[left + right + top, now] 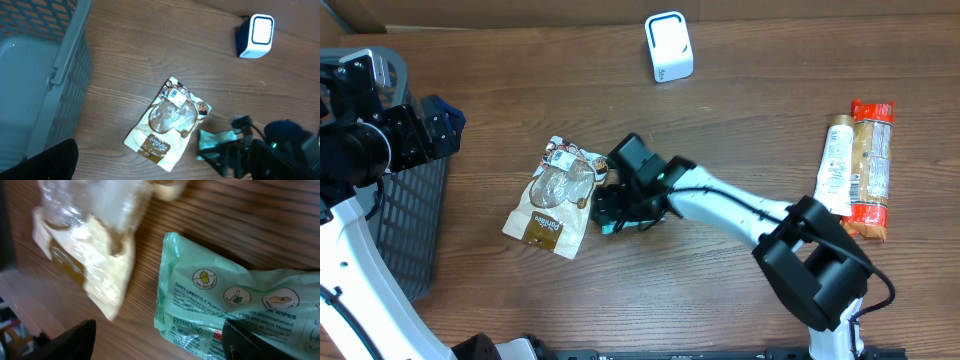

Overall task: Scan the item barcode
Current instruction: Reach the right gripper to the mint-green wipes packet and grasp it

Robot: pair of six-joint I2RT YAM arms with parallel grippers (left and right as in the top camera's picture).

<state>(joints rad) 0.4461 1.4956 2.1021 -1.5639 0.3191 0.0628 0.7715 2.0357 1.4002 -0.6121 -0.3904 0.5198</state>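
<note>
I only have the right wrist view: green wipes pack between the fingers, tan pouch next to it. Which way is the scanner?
Observer: The white scanner stands near the table's far edge, beyond the wipes pack.
Operator: Other items waiting?
Observer: A pale pack and an orange-ended pack lie side by side on the robot's right.
Operator: And the left arm?
Observer: The left gripper hangs open and empty beside the basket.
</note>
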